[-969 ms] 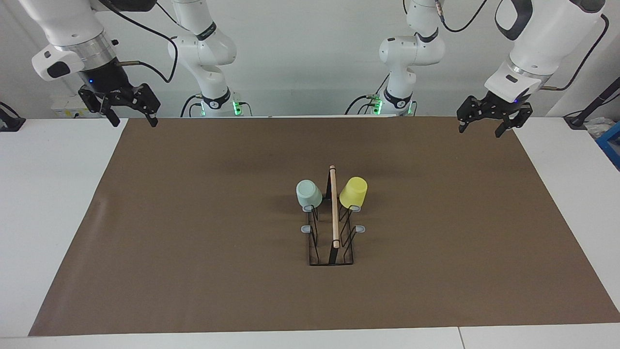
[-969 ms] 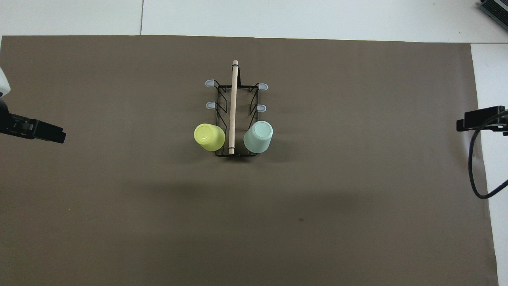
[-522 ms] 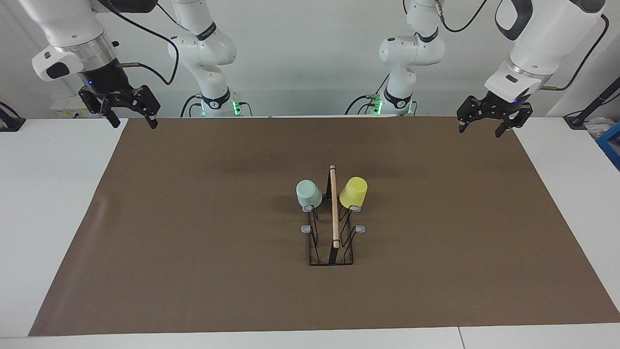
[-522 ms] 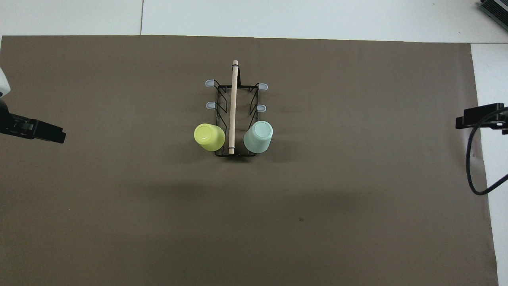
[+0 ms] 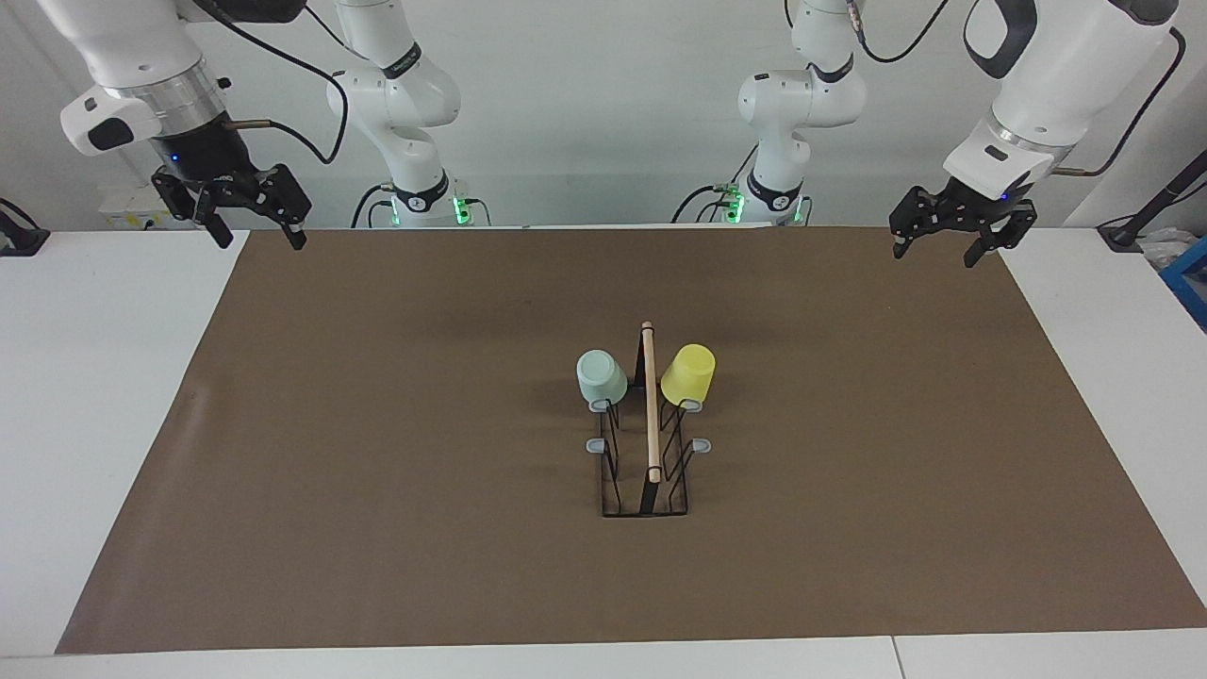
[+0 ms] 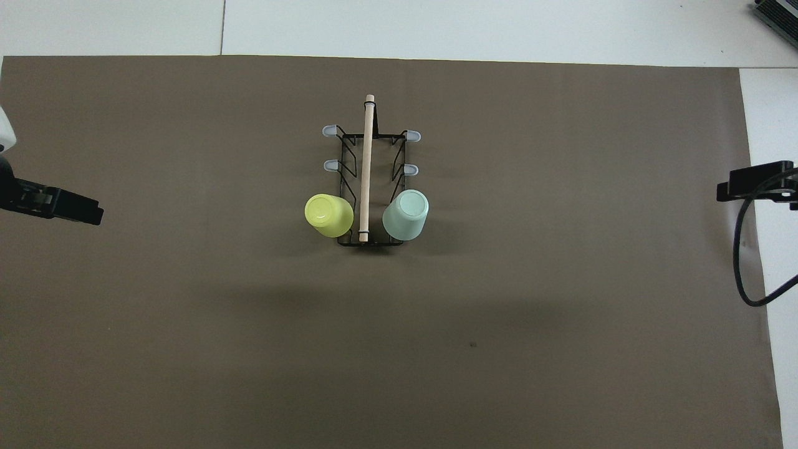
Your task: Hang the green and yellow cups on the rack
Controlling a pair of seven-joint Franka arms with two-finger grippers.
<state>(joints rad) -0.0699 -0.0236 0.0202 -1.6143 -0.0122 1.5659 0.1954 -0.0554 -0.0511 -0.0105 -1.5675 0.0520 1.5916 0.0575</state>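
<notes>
The black wire rack (image 5: 644, 495) with its wooden dowel (image 5: 650, 405) stands mid-mat; it also shows in the overhead view (image 6: 366, 162). The green cup (image 5: 601, 376) (image 6: 406, 214) hangs mouth down on a prong nearest the robots, on the side toward the right arm's end. The yellow cup (image 5: 687, 373) (image 6: 328, 215) hangs likewise on the side toward the left arm's end. My left gripper (image 5: 934, 255) is open and empty, raised over the mat's side at the left arm's end. My right gripper (image 5: 263, 242) is open and empty over the mat's side at the right arm's end.
A brown mat (image 5: 377, 424) covers most of the white table (image 5: 94, 377). Several grey-tipped prongs (image 5: 595, 445) of the rack carry nothing. A loose black cable (image 6: 742, 262) hangs by the right arm.
The right arm has shifted very slightly. The cups, the rack and the left gripper have not moved.
</notes>
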